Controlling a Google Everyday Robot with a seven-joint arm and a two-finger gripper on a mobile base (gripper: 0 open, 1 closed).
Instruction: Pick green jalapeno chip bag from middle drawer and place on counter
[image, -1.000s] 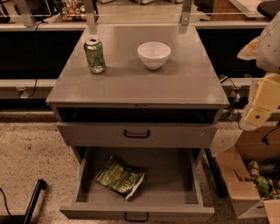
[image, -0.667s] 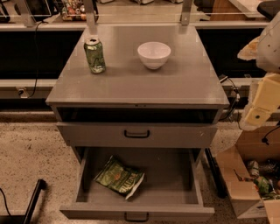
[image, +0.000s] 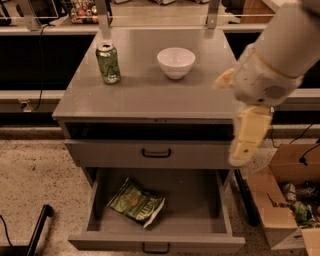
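Note:
The green jalapeno chip bag lies crumpled and flat in the left half of the open middle drawer, the lowest drawer of the cabinet. The grey counter tops the cabinet. My gripper hangs at the end of the white arm, at the cabinet's right front corner. It is higher than the counter top, above and to the right of the bag, and apart from it. It holds nothing that I can see.
A green drinks can and a white bowl stand at the back of the counter. The shallower upper drawer is closed. An open cardboard box of items sits on the floor at the right. A black bar lies at the lower left.
My arm and gripper have swung left from the right edge of the view to the cabinet's right front corner. The bag, can and bowl have not moved.

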